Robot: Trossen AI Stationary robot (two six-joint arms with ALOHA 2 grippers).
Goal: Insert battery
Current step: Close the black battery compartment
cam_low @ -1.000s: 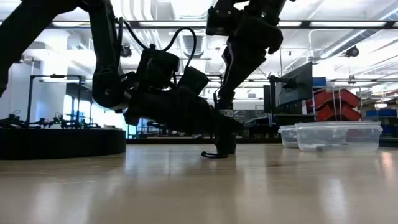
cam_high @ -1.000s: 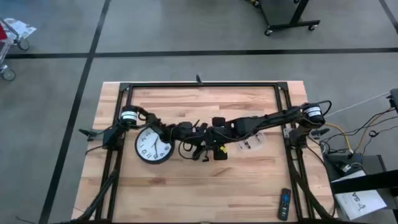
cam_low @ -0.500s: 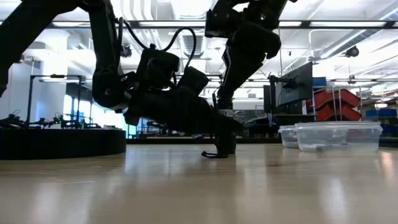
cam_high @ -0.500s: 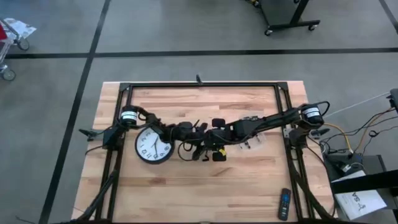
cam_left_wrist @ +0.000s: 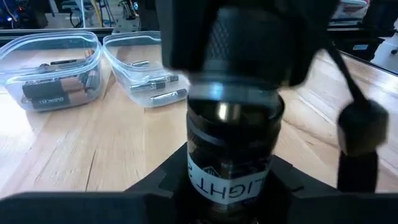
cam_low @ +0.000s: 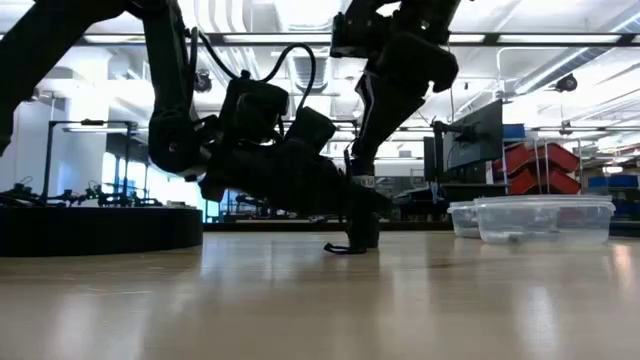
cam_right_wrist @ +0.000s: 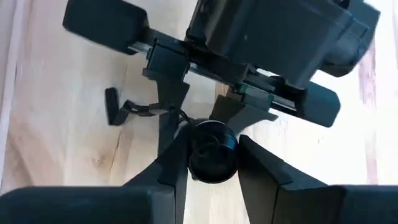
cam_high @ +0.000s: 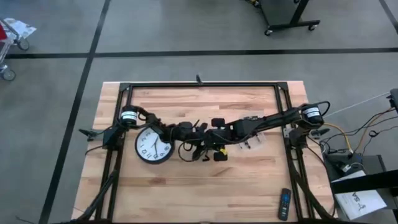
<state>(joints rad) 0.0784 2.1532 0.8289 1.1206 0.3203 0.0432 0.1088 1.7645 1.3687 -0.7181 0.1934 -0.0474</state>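
Two grippers meet mid-table on one flashlight (cam_left_wrist: 231, 140), whose base stays hidden: left gripper (cam_left_wrist: 230, 186) clamps its body, right gripper (cam_right_wrist: 210, 163) holds the cap at its top, jaws narrow. Two clear tubs (cam_left_wrist: 50, 65) hold batteries, count unclear. One clock (cam_high: 153, 146), one remote (cam_high: 284, 203)

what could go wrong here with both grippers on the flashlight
Both grippers meet at the flashlight: the left gripper clamps its body while the right gripper sits on its top end, so a misaligned push could tilt it or jam the parts. The wrist strap trails on the table and might snag.
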